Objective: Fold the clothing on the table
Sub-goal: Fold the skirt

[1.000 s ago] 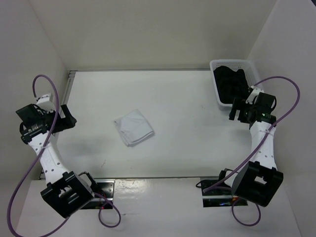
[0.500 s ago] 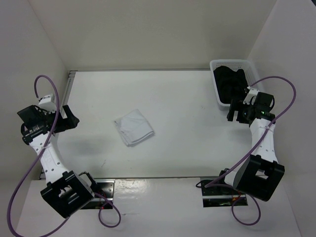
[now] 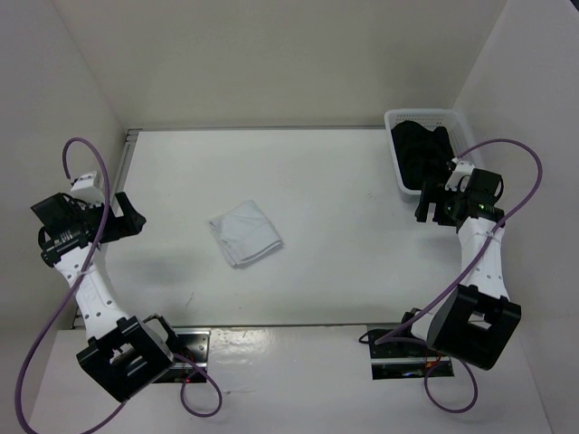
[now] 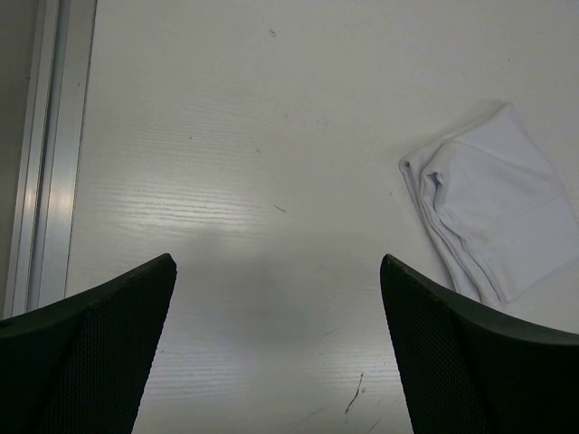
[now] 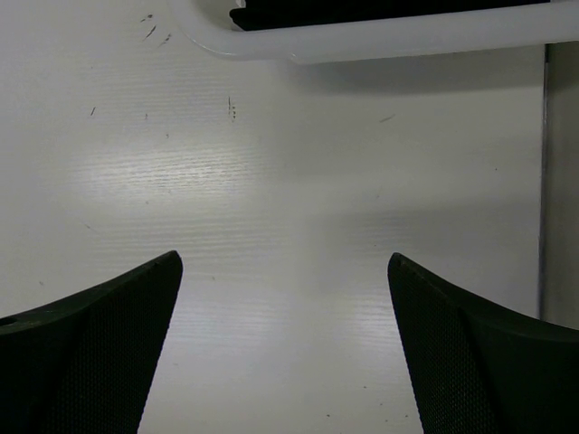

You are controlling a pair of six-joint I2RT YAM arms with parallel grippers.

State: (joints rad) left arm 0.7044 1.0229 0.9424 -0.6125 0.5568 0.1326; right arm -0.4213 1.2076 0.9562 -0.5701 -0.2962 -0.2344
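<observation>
The clothing [image 3: 245, 233], a small white garment folded into a rough square, lies left of the middle of the white table [image 3: 344, 199]. In the left wrist view the clothing [image 4: 493, 217] sits at the right, beyond my right finger. My left gripper [image 3: 125, 217] hovers open over the table's left edge, well apart from the garment. Between its fingers, the left gripper [image 4: 276, 262] shows only bare tabletop. Near the table's right edge my right gripper [image 3: 432, 203] stands open just in front of the basket. The right gripper [image 5: 285, 258] holds nothing.
A white mesh basket [image 3: 425, 116] stands at the back right corner with a black garment [image 3: 423, 154] inside; its rim [image 5: 380, 41] runs across the top of the right wrist view. A metal rim [image 4: 50, 136] borders the table's left side. White walls enclose the table.
The right arm has barely moved. The left arm has barely moved. The clothing lies where it was.
</observation>
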